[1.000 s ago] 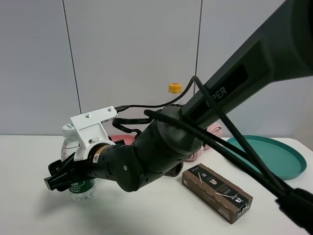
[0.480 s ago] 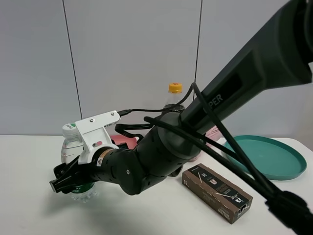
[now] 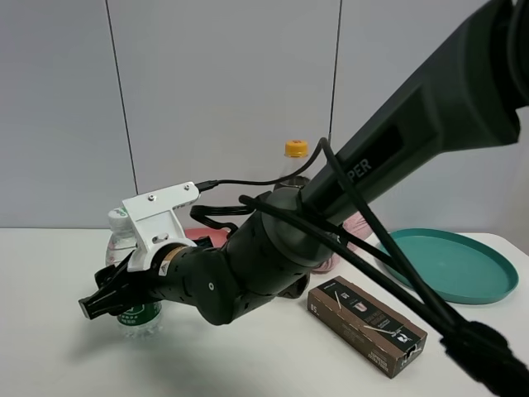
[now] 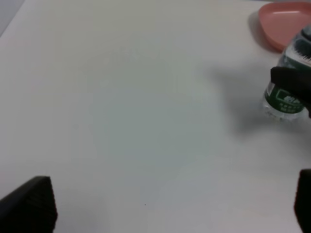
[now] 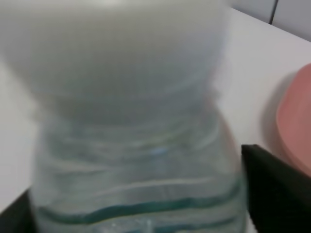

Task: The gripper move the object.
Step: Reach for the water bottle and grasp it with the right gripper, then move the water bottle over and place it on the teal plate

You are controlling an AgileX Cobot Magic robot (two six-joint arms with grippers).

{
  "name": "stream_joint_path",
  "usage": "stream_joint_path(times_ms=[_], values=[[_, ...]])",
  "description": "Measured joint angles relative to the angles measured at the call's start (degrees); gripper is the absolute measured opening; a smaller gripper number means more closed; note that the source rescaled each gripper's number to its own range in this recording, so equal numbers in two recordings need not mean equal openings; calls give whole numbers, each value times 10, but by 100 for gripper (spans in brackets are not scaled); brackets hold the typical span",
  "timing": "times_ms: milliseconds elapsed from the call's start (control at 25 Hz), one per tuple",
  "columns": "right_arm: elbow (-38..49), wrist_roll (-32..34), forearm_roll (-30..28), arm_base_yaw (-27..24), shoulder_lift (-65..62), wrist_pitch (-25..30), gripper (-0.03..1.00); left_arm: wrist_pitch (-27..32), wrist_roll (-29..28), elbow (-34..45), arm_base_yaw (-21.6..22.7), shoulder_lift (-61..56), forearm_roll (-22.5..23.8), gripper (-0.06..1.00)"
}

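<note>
The object, a small clear water bottle with a white cap and green label, stands upright on the white table at the left. My right gripper has its black jaws pressed against the bottle's two sides, about mid-height. In the right wrist view the bottle fills the picture, with a black finger against one side. The left wrist view shows the bottle far off, with a black jaw crossing it. My left gripper hangs open over bare table, well apart from the bottle.
A tall dark cola bottle with a yellow cap stands behind the right arm. A pink plate lies just behind the water bottle. A brown box and a teal plate lie at the right.
The right gripper's jaws have narrowed from wide apart onto the water bottle. The arm has shifted slightly; the bottle stays in place.
</note>
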Motion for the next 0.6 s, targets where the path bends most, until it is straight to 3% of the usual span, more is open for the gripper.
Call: stream_joint_path(times_ms=[80, 600], values=[[0, 4, 0, 0, 0, 0, 0, 0, 0, 0, 0, 0, 0, 100], [-1, 4, 0, 0, 0, 6, 0, 0, 0, 0, 0, 0, 0, 100]])
